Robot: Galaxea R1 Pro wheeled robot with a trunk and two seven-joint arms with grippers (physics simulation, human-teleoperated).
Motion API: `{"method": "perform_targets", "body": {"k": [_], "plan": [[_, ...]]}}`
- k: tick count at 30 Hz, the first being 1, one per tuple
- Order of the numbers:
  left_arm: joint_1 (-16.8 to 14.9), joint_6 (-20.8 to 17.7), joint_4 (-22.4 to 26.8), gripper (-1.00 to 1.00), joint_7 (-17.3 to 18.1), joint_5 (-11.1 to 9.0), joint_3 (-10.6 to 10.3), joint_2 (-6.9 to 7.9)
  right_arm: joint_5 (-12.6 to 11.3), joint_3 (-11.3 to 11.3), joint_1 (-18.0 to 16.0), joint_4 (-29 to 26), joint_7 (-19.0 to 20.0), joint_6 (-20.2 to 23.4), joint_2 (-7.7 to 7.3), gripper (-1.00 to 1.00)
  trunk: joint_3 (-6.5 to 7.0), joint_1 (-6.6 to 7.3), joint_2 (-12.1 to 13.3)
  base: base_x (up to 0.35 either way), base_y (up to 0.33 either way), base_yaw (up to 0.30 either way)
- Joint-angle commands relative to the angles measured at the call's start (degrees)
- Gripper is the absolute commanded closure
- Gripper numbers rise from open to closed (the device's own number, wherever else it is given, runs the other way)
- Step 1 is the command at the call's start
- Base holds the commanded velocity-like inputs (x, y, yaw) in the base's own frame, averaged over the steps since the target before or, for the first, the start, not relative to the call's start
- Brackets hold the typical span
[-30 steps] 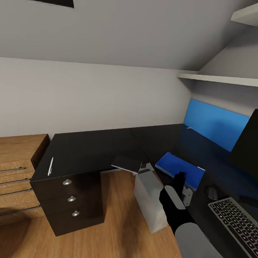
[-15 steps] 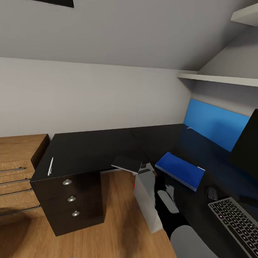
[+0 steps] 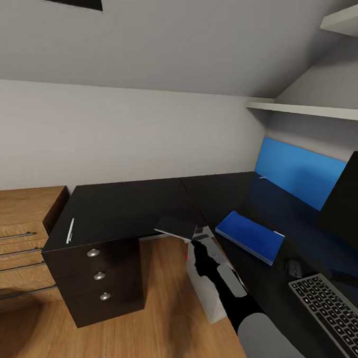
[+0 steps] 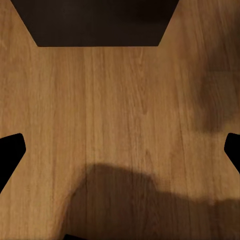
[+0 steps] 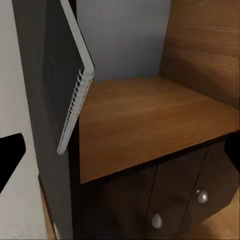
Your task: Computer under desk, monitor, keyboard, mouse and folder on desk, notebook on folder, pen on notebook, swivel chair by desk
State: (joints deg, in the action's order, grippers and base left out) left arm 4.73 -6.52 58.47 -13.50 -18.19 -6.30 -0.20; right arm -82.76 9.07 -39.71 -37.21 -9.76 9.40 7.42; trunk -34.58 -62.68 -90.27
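The folder [image 3: 249,237] is placed by the mouse [image 3: 294,268]; notebook [image 3: 176,227] and pen [image 3: 70,230] remain unstacked, right gripper [image 3: 202,252] spread apart

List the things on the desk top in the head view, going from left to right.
pen → notebook, hanging over the desk edge → folder → mouse → keyboard, with the monitor behind it at the right edge.
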Motion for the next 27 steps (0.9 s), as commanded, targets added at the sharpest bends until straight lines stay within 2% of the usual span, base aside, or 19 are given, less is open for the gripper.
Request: {"method": "perform_targets", "body": {"k": [1,3,13,16,21,25,27], "plan": [[0.01,-0.24,0.15,-1.00,-0.38,-0.44,-0.12,0.02,0.58,0.19,-0.02,-0.11,-0.35,1.27,-0.15,-1.00,-0.05,0.00,-0.03,0.000,0.000,0.000],[0.01,-0.24,0.03,-1.00,-0.38,-0.43,-0.14,0.02,3.53,0.38,-0.02,-0.17,-0.21,5.52,-0.61,-1.00,-0.05,0.00,-0.03,0.000,0.000,0.000],[0.01,-0.24,-0.49,-1.00,-0.38,-0.38,-0.28,0.02,4.63,0.42,-0.02,-0.23,0.50,6.88,-0.82,-1.00,-0.05,0.00,-0.03,0.000,0.000,0.000],[0.01,-0.24,-0.53,-1.00,-0.37,-0.36,-0.29,0.02,4.69,0.36,-0.02,-0.23,3.51,6.83,-0.88,-1.00,-0.05,0.00,-0.03,0.000,0.000,0.000],[0.01,-0.24,-0.51,-1.00,-0.25,-0.35,-0.29,0.02,4.56,0.35,-0.02,-0.17,14.18,6.85,-2.38,-1.00,-0.05,0.00,-0.03,0.000,0.000,0.000],[0.01,-0.24,-0.48,-1.00,-0.22,-0.41,-0.29,0.02,4.55,0.34,0.03,-0.03,20.08,6.86,-3.05,-1.00,-0.05,0.00,-0.03,0.000,0.000,0.000],[0.01,-0.24,-0.47,-1.00,-0.22,-0.42,-0.29,0.02,4.53,0.34,0.10,0.10,21.54,6.89,-3.35,-1.00,-0.05,0.00,-0.03,0.000,0.000,0.000]]}}
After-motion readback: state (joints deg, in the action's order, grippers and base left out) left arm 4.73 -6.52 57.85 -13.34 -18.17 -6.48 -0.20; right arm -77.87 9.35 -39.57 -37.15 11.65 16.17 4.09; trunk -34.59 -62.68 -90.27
